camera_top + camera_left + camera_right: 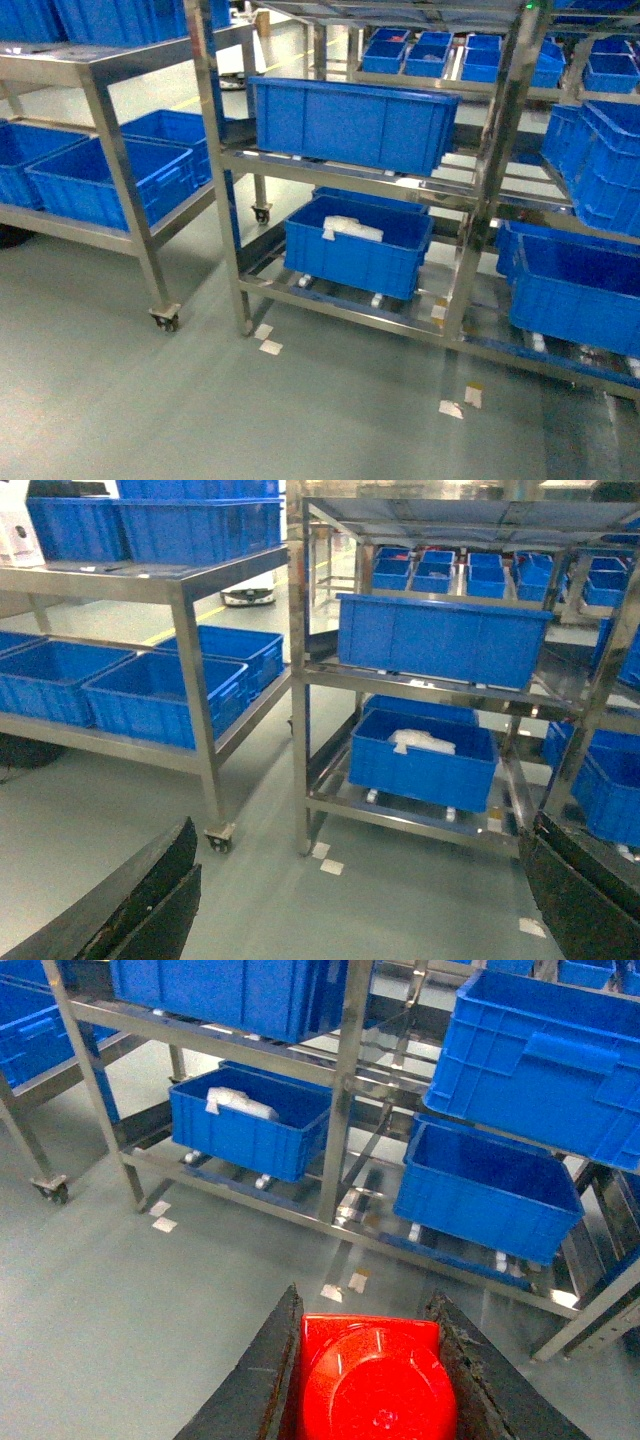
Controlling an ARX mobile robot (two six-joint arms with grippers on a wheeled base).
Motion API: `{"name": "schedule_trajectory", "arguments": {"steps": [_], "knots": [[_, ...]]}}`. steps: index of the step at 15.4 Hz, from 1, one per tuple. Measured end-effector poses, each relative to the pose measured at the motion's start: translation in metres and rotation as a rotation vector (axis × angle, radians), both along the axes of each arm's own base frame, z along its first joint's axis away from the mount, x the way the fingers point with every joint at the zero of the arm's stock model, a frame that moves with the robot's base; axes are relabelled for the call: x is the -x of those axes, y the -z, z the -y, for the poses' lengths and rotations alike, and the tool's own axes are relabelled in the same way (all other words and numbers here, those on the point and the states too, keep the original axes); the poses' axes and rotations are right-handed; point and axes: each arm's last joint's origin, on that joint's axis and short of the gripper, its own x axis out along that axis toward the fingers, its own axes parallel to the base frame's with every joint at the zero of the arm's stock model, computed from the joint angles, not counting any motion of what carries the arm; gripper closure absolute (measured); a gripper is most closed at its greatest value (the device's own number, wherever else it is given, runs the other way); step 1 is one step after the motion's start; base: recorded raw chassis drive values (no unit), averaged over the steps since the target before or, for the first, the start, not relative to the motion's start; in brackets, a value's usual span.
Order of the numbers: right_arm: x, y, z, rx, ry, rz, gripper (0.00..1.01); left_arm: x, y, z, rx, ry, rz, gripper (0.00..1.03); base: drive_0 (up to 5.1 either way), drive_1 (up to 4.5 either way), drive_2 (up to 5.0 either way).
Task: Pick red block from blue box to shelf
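Note:
The red block (375, 1385) fills the bottom of the right wrist view, its round stud facing the camera. My right gripper (365, 1302) is shut on it, one dark finger against each side, above the grey floor. The shelf (216, 150) stands ahead as a shiny steel rack with several tiers; its uprights show in the left wrist view (297, 680) and the right wrist view (345, 1090). My left gripper (358, 828) is open and holds nothing, its black fingers (150, 900) wide apart at the frame's lower corners. Blue boxes are in view. Neither gripper shows in the head view.
Blue ribbed crates (350, 120) sit on the rack's tiers; a lower crate (357, 245) holds a white bag. A second wheeled steel rack (110, 120) with more crates stands at the left, its caster (166, 320) on the floor. Tape squares (268, 345) mark the grey floor.

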Motion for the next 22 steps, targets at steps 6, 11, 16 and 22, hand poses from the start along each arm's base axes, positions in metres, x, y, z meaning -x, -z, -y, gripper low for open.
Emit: {"name": "schedule_trajectory", "arguments": {"steps": [6,11,16,22], "knots": [[0.0,-0.0002,0.0,0.0,0.0,0.002,0.73,0.0,0.0,0.0001,0.0,0.001,0.0,0.05,-1.7,1.66,-5.2],[-0.0001,-0.0005,0.0001,0.0,0.001,0.005,0.73,0.0,-0.0003,0.0001,0.0,0.001,0.003,0.05,-0.6,3.7,-4.9],[-0.0001,-0.0005,0.0001,0.0,0.001,0.005,0.73,0.0,0.0,0.0001,0.0,0.001,0.0,0.05,0.1,4.42,-4.2],[0.0,0.0002,0.0,0.0,0.0,-0.002,0.73,0.0,0.0001,0.0001,0.0,0.001,-0.001,0.05,0.0,3.74,-3.8]]}}
